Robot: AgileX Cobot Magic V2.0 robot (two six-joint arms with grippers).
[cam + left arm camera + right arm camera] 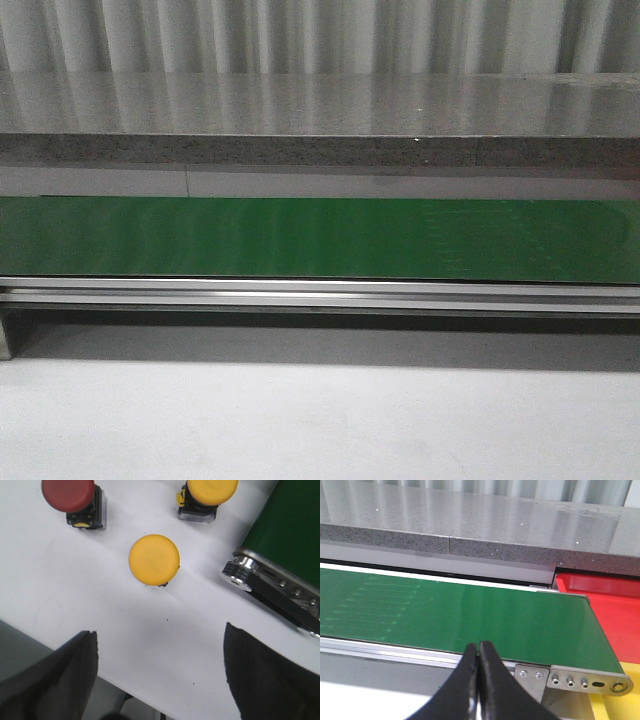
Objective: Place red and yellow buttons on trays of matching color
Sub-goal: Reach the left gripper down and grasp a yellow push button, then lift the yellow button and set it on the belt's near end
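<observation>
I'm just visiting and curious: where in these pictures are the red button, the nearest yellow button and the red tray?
red button (68,494): left wrist view, on its round red cap.
nearest yellow button (154,559): left wrist view, middle of its yellow cap.
red tray (615,614): right wrist view, on its bare red floor beyond the belt's end.

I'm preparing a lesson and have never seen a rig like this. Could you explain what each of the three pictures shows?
A two-armed robot sorts push buttons by colour. The front camera looks over a white table at a green conveyor belt.

The left wrist camera looks down: the open left gripper holds nothing, above one red-capped button and two yellow-capped buttons.

The right wrist camera shows the shut, empty right gripper, the belt's end, a red plastic tray and a yellow tray corner.
</observation>
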